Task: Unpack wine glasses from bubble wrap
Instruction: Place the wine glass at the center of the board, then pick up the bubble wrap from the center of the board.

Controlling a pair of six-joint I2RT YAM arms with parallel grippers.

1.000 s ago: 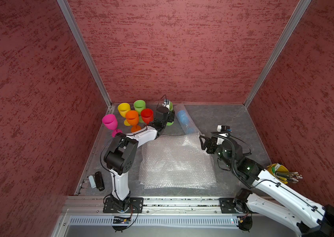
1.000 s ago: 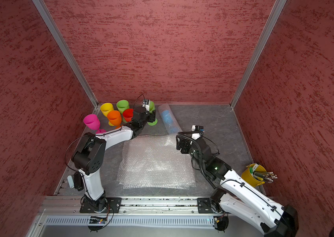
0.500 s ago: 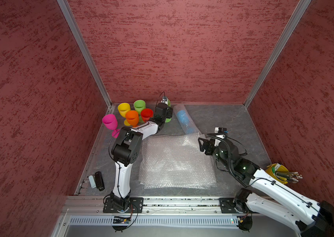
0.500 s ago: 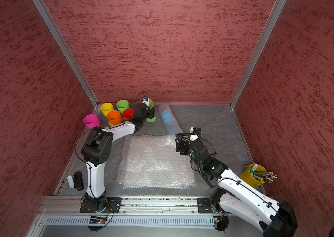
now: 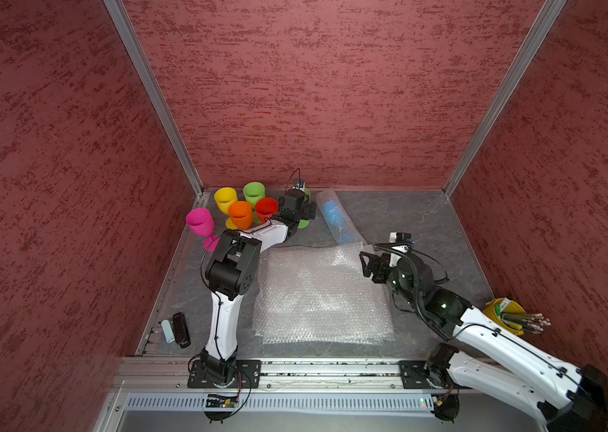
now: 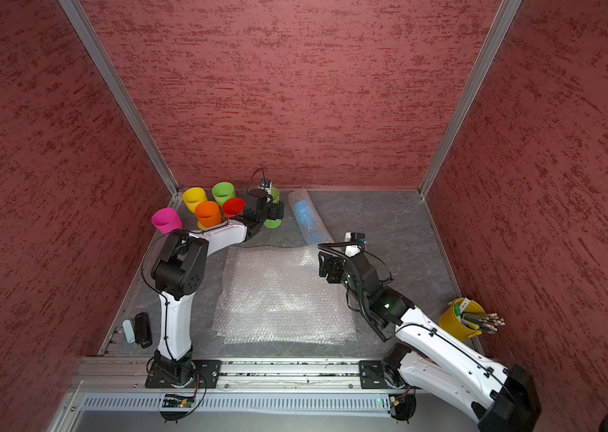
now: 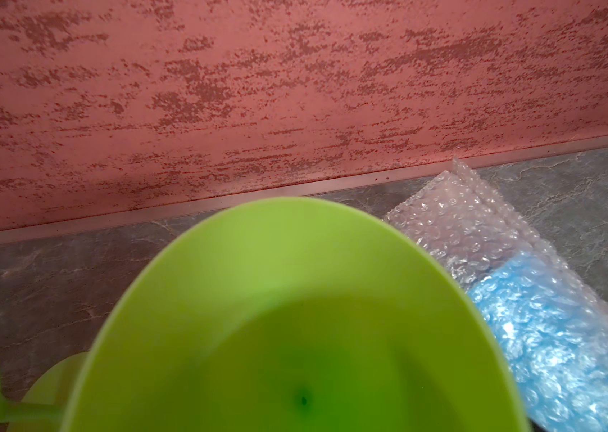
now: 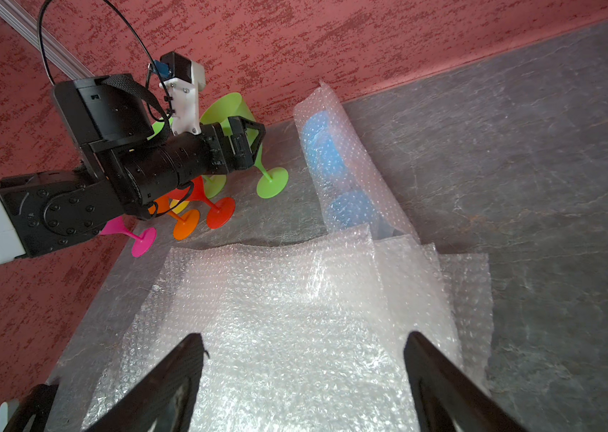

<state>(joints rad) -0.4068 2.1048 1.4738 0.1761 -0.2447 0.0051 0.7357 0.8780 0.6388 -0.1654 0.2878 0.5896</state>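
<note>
A green wine glass [image 8: 224, 108] stands on its foot [image 5: 303, 223] near the back wall, its bowl filling the left wrist view [image 7: 276, 318]. My left gripper [image 5: 300, 209] sits around its bowl; the jaws' contact is hidden. Left of it stand pink [image 5: 198, 220], yellow [image 5: 226, 198], green [image 5: 254, 191], orange [image 5: 241, 213] and red [image 5: 267, 209] wine glasses. A blue wine glass [image 8: 323, 149] lies inside a rolled tube of bubble wrap [image 5: 336, 220]. My right gripper [image 8: 304, 359] hangs open over flat bubble wrap sheets [image 5: 317, 295], holding nothing.
A yellow bucket of pencils [image 5: 500, 312] stands at the right edge beside my right arm. A black device [image 5: 181, 329] lies at the front left next to a pale one. Red walls close in three sides; a metal rail [image 5: 313, 368] runs along the front.
My left arm's elbow has shifted right and risen while its gripper stayed at the green wine glass. The right gripper has sunk slightly over the flat sheets.
</note>
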